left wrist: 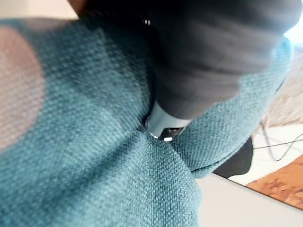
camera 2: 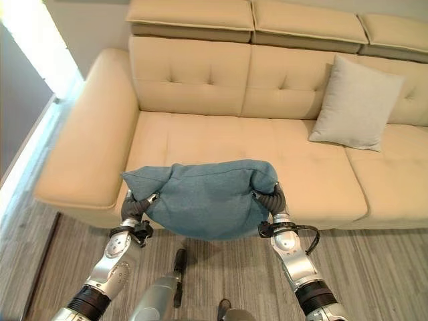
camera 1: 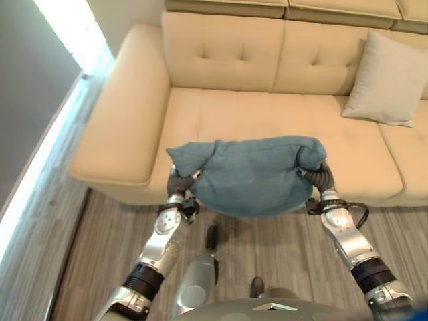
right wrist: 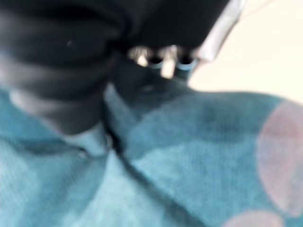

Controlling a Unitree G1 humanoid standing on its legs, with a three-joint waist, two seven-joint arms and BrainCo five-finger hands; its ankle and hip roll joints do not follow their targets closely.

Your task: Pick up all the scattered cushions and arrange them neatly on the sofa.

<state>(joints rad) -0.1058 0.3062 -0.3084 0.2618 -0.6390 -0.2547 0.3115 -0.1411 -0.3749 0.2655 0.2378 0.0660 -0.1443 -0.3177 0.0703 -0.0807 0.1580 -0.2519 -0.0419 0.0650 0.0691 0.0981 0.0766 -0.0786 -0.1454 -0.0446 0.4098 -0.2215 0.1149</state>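
The robot stands just in front of the sofa carrying a teal cushion between both hands, so the step in hand looks like delivery rather than pickup. On the left, the left hand presses into that end of the cushion, the fabric puckering round a finger that digs in; I judge it grasping the cloth. The cushion hangs level above the near edge of the bare left seat. On the right, the right hand is bunched into the other end, apparently clenched on it too. Next it probably needs to reach forward and set the cushion against the backrest. Far right, a beige cushion already leans upright on the sofa.
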